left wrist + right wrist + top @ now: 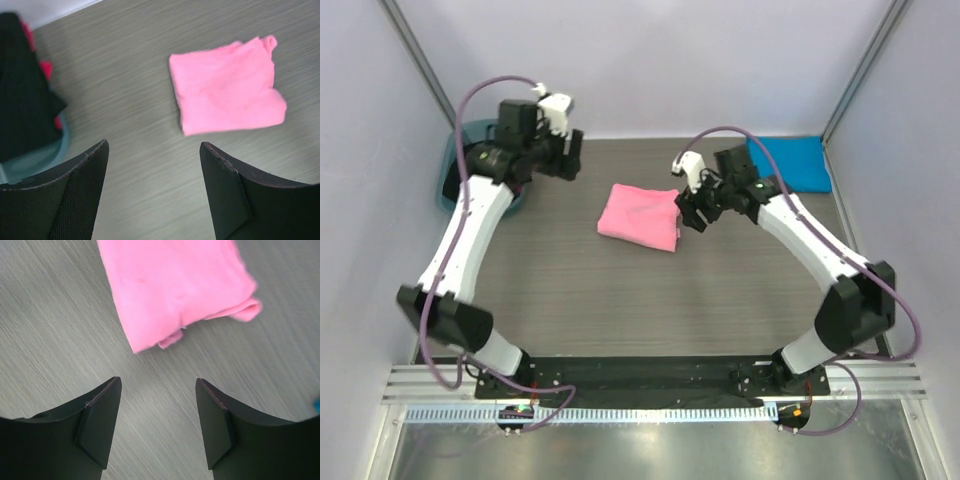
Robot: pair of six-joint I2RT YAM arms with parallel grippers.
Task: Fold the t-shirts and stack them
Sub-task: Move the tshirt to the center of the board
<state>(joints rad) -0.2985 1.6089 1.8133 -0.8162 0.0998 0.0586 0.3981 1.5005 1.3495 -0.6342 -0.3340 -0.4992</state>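
Folded pink t-shirt (640, 217) mid-table, just ahead of the right gripper (158, 381), jaws apart and empty; further off from the left gripper (154, 146), spread wide, holding nothing, beside the teal tub (50, 157). Blue t-shirt (790, 163) folded at far right corner

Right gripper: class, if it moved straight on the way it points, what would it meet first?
Probably the pink shirt, lying just ahead of the open right gripper. Depth is unclear, so it might touch the bare table first.
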